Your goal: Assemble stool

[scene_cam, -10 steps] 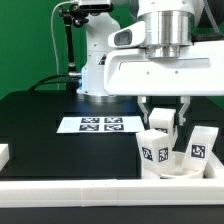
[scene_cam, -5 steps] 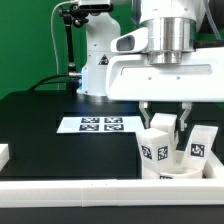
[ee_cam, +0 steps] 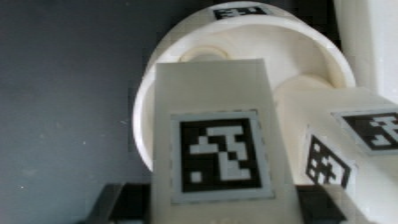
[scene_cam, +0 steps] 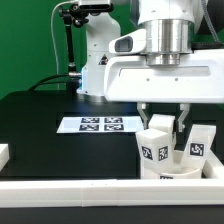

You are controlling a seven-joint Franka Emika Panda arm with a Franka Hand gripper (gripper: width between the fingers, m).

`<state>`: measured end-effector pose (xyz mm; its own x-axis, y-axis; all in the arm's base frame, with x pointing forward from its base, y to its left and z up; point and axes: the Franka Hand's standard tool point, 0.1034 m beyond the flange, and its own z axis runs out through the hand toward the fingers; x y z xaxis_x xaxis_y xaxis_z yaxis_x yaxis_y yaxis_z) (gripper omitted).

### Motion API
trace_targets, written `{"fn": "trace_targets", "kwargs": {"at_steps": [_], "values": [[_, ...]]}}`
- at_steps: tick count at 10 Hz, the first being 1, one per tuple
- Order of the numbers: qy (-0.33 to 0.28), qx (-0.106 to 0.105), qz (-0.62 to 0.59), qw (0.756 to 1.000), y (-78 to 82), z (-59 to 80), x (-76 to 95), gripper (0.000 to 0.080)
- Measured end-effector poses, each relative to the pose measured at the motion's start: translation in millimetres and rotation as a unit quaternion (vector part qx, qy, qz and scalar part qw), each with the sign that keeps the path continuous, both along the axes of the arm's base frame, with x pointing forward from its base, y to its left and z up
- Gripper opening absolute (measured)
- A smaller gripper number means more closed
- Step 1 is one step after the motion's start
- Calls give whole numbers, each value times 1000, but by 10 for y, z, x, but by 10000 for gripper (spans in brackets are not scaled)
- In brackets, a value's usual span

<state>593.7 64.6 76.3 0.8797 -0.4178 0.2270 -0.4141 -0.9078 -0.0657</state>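
At the exterior view's left edge you have a small white block (scene_cam: 3, 153) on the matte black table (scene_cam: 40, 130), well apart from everything else. Next to the right lies the marker board (scene_cam: 100, 125), a thin flat white sheet printed with black-and-white square tags. Along the front edge runs a long white border rail (scene_cam: 90, 190), smooth and straight. Right of the marker board stands the held leg (scene_cam: 157, 147), a short blocky piece of white plastic with flat faces. Its upper end reaches up into the gripper (scene_cam: 165, 118), which hangs directly above it, jaws pointing down. The jaws are clenched on that leg, 1 on each side of its upper end. Just beside it, toward the exterior view's right, stands the second leg (scene_cam: 198, 146), the same blocky white shape with its own tag, free of the jaws. In the wrist view you look straight down the held leg (ee_cam: 210, 130), its tagged face filling the middle. Its far end meets the seat disc (ee_cam: 222, 50), which is round, thick and glossy white, with a tag near its far rim. The second leg (ee_cam: 365, 140) shows 2 tagged faces close beside the held one. You cannot tell from either view whether the held leg's end is seated in the disc.
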Motion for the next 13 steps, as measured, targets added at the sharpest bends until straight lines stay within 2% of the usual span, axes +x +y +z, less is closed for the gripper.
{"fn": "trace_targets", "kwargs": {"at_steps": [4,7,10,11,12,13], "values": [[-45,-8,-4,999,89,-4,13,340],[-68,-12,-5,998,89,-2,-8,340],[-67,-12,-5,998,87,-2,-6,340],[-67,-12,-4,998,89,2,-4,514],[-68,-12,-4,998,91,14,1,607],[-69,-13,-3,998,76,25,6,607]]}}
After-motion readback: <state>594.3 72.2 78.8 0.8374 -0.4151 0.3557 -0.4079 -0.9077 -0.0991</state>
